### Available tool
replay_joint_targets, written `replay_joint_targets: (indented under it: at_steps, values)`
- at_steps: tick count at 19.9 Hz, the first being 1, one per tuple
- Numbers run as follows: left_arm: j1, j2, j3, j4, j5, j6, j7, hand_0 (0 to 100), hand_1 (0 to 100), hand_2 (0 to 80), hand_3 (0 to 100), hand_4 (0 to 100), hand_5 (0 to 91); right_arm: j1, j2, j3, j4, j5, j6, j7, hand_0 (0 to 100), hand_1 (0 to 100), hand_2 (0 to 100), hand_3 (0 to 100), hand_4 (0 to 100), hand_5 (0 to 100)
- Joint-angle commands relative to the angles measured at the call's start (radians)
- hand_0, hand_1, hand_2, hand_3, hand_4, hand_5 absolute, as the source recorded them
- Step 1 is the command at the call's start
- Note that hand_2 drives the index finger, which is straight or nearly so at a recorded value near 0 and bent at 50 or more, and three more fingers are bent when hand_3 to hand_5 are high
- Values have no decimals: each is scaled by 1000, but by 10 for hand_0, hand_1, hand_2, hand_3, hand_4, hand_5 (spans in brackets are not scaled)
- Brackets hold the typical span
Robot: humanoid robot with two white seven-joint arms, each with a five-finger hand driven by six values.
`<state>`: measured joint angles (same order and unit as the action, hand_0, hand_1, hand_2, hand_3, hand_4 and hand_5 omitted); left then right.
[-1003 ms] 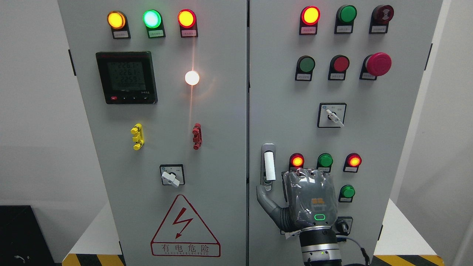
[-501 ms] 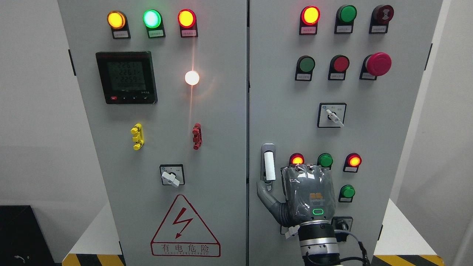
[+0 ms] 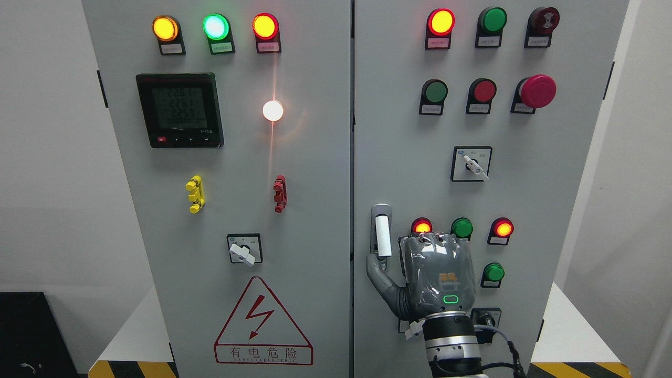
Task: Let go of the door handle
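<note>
The door handle [image 3: 382,234] sits on the right door [image 3: 399,157] of a grey electrical cabinet, close to that door's left edge and about two thirds of the way down. It is a white bar set in a grey metal plate, its long axis running straight up and down, flat against the panel.

The right hand [image 3: 428,281] comes up from the bottom edge, right of the middle, with its back toward the camera. It is just beside the handle, to the right and a little below. The thumb [image 3: 379,273] sticks out to the left, and its tip reaches the bottom of the handle plate, just under the white bar; whether it touches cannot be told. The four fingers point toward the panel and are hidden behind the back of the hand, so whether they are spread or curled cannot be told. The hand does not wrap the bar.

Just above the knuckles are a lit red lamp [image 3: 422,227], a green button [image 3: 462,228] and another lit red lamp [image 3: 503,229]. Higher up is a rotary switch [image 3: 472,164] and a red mushroom button [image 3: 537,91].

The left door [image 3: 315,184] carries a digital meter [image 3: 179,109], a bright white lamp [image 3: 273,111] and a red lightning warning triangle [image 3: 263,325]. The walls behind the cabinet are plain white, and black-and-yellow hazard stripes [image 3: 134,369] mark the floor at its foot.
</note>
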<state>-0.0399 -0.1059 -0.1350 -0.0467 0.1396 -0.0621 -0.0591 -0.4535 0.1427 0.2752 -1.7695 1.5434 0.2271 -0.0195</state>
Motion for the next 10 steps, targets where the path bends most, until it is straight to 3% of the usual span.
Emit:
replay_joint_targets:
  at_steps: [1, 10]
  values:
    - [0, 0, 0, 1, 0, -1, -1, 120, 556, 0, 0, 0, 0, -5, 0, -4, 10, 0, 0, 0, 378, 277, 1000, 1000, 1000, 1000]
    - [0, 0, 0, 1, 0, -1, -1, 120, 556, 0, 0, 0, 0, -8, 0, -2, 10, -2, 0, -2, 413, 280, 1000, 1000, 1000, 1000]
